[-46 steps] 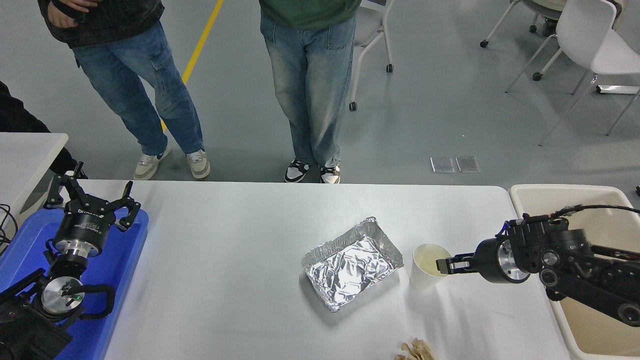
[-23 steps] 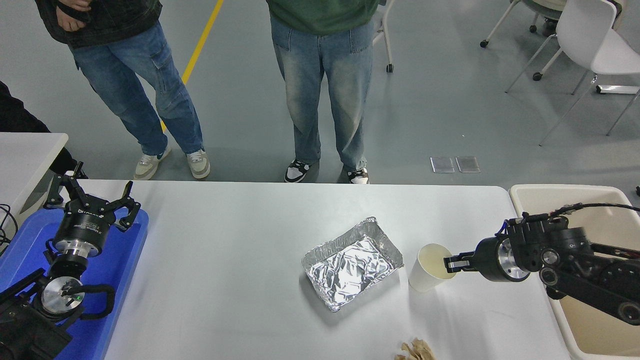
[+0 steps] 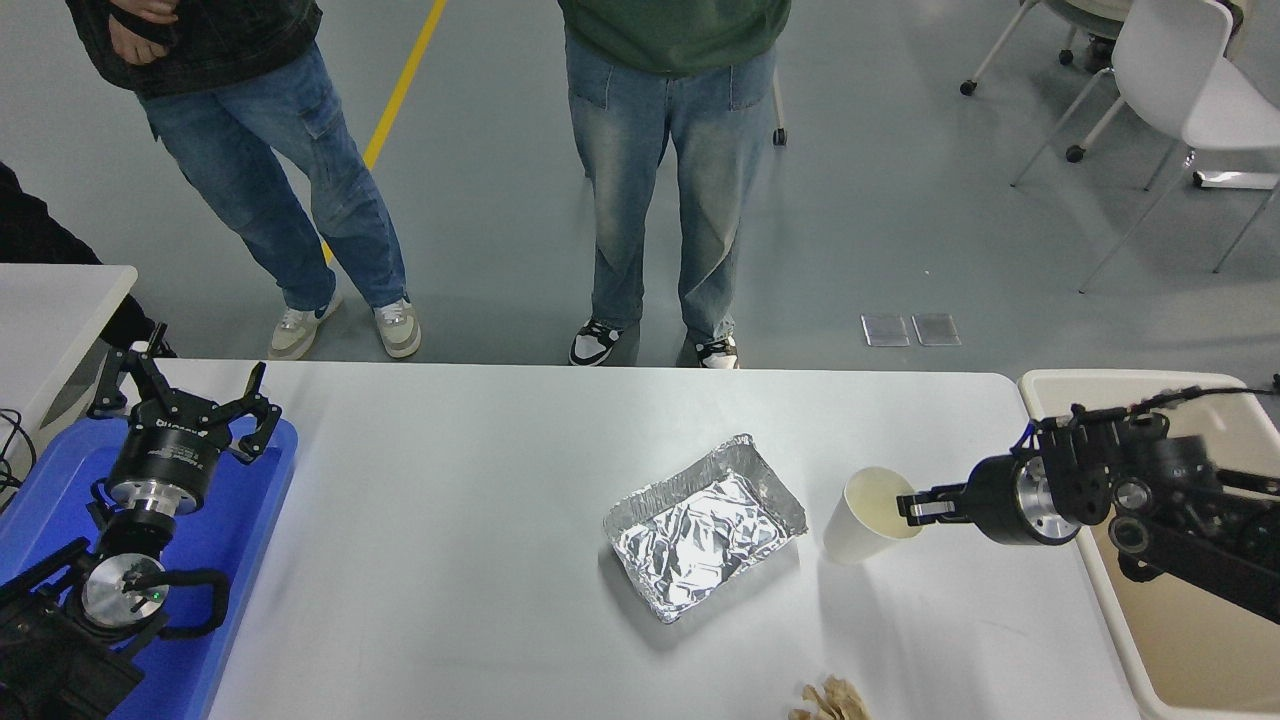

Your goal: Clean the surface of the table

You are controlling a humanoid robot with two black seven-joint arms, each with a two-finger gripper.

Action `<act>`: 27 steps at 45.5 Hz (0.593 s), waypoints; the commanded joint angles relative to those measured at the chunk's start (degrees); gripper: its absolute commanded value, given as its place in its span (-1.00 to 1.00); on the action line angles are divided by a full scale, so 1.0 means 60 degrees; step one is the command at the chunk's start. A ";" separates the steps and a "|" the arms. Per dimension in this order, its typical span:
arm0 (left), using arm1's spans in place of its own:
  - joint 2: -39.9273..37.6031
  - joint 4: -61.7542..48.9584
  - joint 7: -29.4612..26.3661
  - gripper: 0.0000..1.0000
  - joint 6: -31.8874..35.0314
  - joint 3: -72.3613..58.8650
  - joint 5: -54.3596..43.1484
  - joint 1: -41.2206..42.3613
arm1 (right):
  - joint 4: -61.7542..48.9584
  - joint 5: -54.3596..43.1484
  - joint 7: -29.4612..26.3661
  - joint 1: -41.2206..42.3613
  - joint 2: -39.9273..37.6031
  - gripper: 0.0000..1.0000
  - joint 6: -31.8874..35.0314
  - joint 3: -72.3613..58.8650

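Counter surface (image 3: 450, 520) filling the lower frame, foil tray (image 3: 705, 525) near its middle, paper cup (image 3: 868, 516) tilted just right of it, right pincer (image 3: 912, 506) clamped on the cup's rim, crumpled paper (image 3: 830, 700) at the near edge, left pincer (image 3: 185, 395) spread wide over a blue tray (image 3: 250, 520).

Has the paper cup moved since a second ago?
Yes. The paper cup, pinched at its rim by the right gripper, now tilts and sits up and to the right, farther from the foil tray.
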 commanded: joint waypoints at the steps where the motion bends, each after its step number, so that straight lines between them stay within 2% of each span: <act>1: -0.0011 0.0000 -0.0011 1.00 0.0000 0.0000 0.0001 -0.0010 | 0.1057 0.0852 0.0414 0.0748 -0.1465 -1.00 0.0531 0.0043; 11: -0.0011 0.0000 0.0003 1.00 0.0000 0.0000 0.0001 -0.0010 | 0.1673 0.1482 0.0912 0.1407 -0.2711 -1.00 0.1395 0.0175; 27: 0.0003 0.0000 -0.0011 1.00 0.0000 0.0000 0.0001 0.0004 | 0.1790 0.1585 0.1278 0.1598 -0.3867 -1.00 0.1864 0.0614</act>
